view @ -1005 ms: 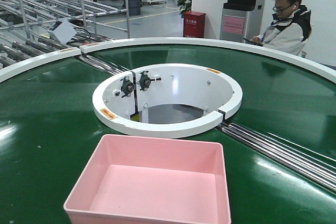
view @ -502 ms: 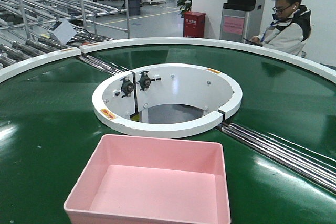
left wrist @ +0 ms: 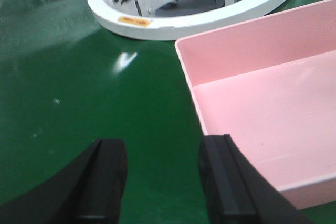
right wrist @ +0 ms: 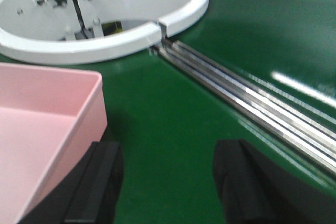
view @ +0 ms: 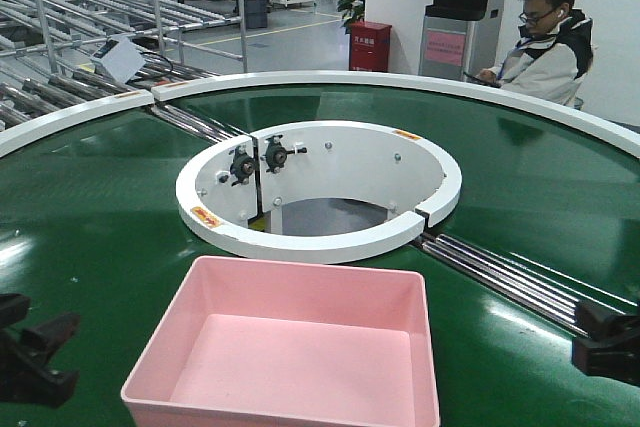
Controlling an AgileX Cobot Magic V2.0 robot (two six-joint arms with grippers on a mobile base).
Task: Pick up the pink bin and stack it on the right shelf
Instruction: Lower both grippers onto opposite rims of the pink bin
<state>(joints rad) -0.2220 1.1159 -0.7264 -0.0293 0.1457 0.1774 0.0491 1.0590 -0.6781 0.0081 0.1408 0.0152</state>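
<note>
Belt room beside pink bin edges

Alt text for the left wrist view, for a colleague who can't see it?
The shallow pale pink plastic bin fills the right side, empty, on the green conveyor belt. The black left gripper, open, sits at the bottom edge by the bin's left wall, only belt between its fingers. A white ring-shaped housing lies behind.
</note>
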